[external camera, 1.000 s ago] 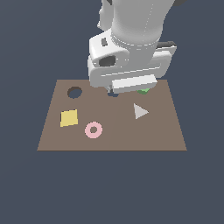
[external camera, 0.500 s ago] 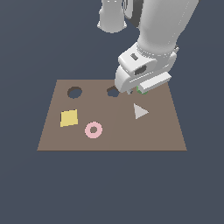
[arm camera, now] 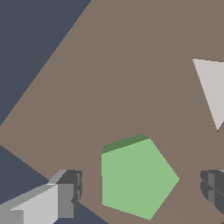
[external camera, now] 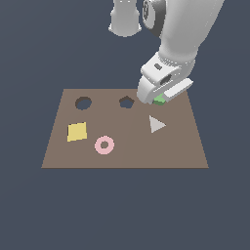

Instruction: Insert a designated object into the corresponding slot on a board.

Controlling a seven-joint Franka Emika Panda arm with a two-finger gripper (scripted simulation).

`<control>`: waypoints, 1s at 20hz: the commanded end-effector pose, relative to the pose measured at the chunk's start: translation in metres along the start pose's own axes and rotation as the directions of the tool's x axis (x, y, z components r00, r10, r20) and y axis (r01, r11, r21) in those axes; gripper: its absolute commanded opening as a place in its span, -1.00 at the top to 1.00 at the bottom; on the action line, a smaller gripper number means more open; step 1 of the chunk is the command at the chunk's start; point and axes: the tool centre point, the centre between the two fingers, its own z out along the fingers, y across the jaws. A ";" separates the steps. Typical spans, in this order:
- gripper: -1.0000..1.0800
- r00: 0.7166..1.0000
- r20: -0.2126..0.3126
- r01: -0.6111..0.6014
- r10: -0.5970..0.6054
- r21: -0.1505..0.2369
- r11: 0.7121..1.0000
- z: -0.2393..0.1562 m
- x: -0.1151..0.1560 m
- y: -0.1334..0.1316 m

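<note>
The green pentagon block (arm camera: 136,178) lies flat on the brown board (arm camera: 122,70). In the exterior view a good part of the block (external camera: 159,100) shows beside my hand, near the board's (external camera: 122,156) far edge at the exterior view's right. My gripper (arm camera: 142,188) is open, one finger (arm camera: 65,194) on each side of the block, apart from it. In the exterior view the gripper (external camera: 155,99) is low over the block. The dark pentagon slot (external camera: 127,102) lies toward the exterior view's left of the block.
A dark round hole (external camera: 83,103), a yellow square (external camera: 77,131), a pink ring (external camera: 104,145) and a grey triangle (external camera: 156,124) are on the board. The triangle also shows in the wrist view (arm camera: 214,89). The board's edge (arm camera: 43,65) runs close by the block.
The arm has swung toward the exterior view's right, from over the pentagon slot to over the green block, and has come down lower. The slot is now uncovered.
</note>
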 end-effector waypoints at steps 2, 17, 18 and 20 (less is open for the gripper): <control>-0.92 1.000 -0.001 0.003 -0.003 -0.002 1.000 0.001 0.000 0.000; 1.00 1.000 0.000 0.003 -0.003 -0.002 1.000 0.021 -0.001 0.000; 1.00 1.000 0.000 0.003 -0.003 -0.002 1.000 0.021 -0.001 0.000; 1.00 1.000 0.000 0.003 -0.003 -0.002 1.000 0.021 -0.001 0.000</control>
